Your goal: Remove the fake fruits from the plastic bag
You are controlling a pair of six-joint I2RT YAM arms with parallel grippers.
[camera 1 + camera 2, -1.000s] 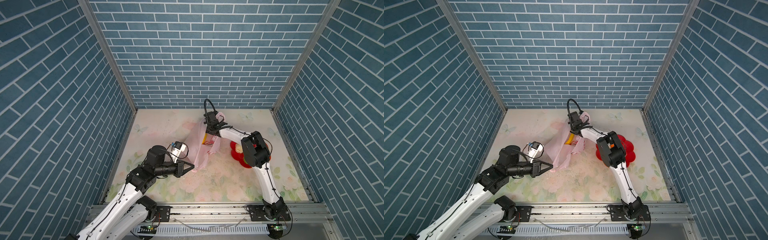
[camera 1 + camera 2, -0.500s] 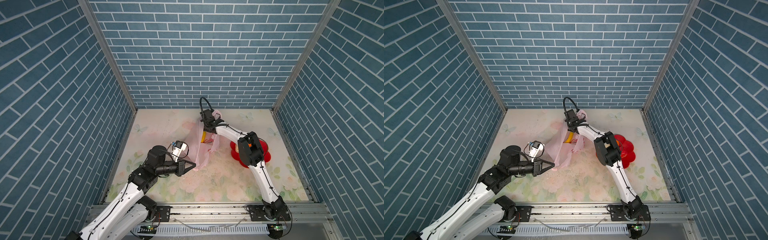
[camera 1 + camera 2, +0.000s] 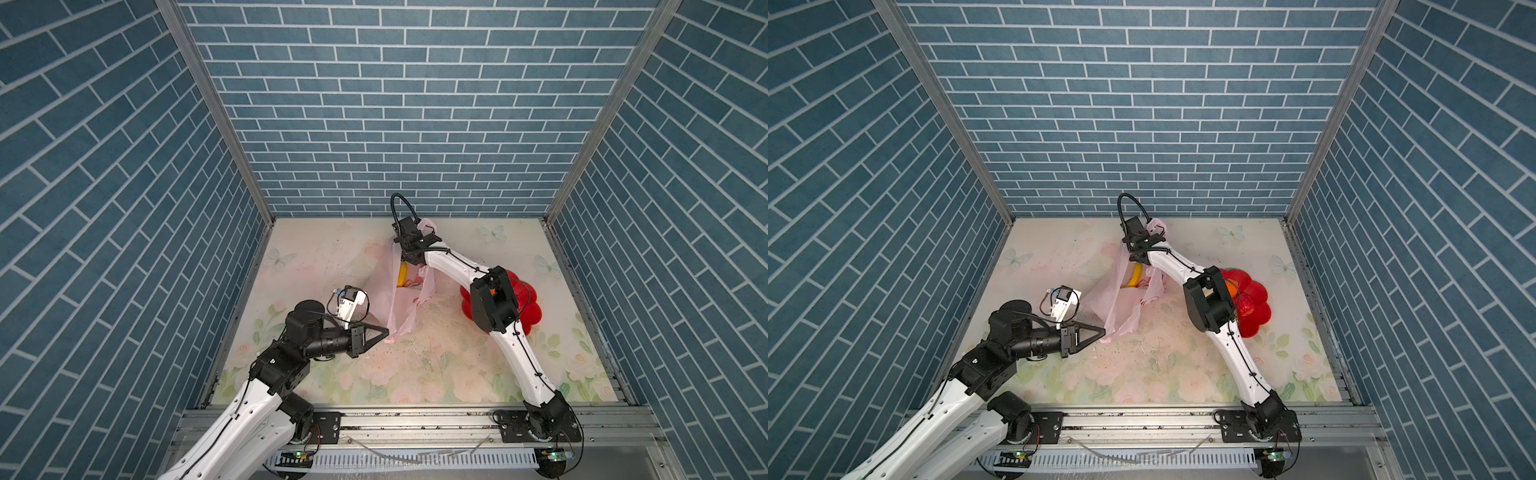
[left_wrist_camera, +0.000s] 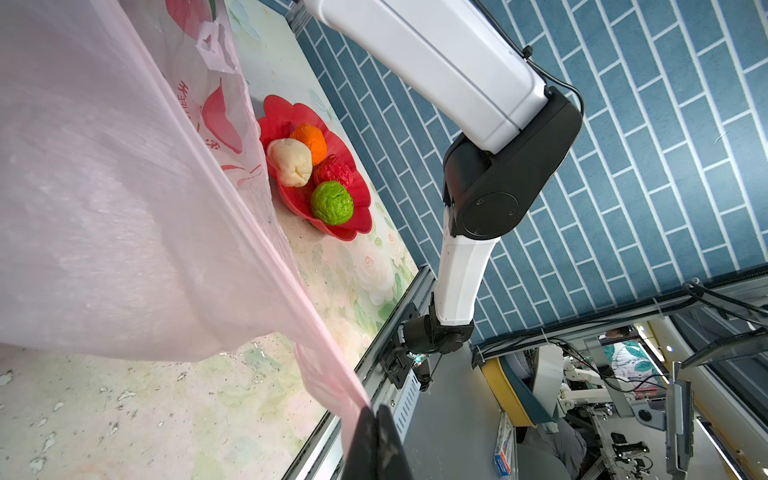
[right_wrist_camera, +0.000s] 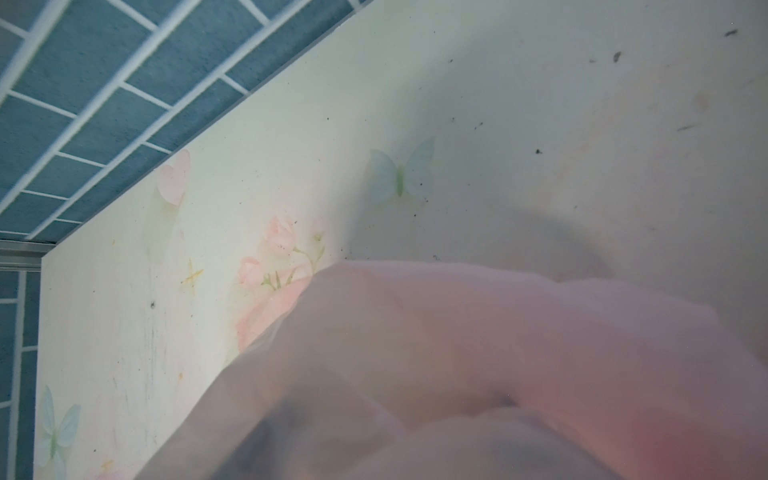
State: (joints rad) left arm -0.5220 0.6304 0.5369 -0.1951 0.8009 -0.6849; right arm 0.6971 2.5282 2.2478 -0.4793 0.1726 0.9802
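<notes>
Plastic bag (image 3: 399, 301) (image 3: 1121, 305) (image 4: 124, 187) (image 5: 457, 353): pale pink and translucent with red prints. It sits mid-table (image 3: 436, 374) toward the far edge and is stretched between the two grippers.
Banana (image 3: 402, 275) (image 3: 1134, 277): yellow, inside the bag near its upper opening, partly veiled by film.
Left gripper (image 3: 384, 331) (image 3: 1102, 331) (image 4: 370, 415): jaws clenched on a thin edge of the bag, which runs taut into the tips. It is on the bag's near-left side.
Right gripper (image 3: 410, 258): at the bag's far end, buried in the film. The wrist view is fogged by pink plastic, so I cannot tell how the jaws stand.
Red flower-shaped plate (image 3: 530, 301) (image 3: 1260, 305) (image 4: 361, 224): near the table's right edge, partly behind the right arm and apart from the bag.
On the plate: green ball (image 4: 332, 203), red ball (image 4: 334, 174), beige lump (image 4: 290, 162) and orange piece (image 4: 309, 141) (image 3: 1231, 286), clustered and touching.
</notes>
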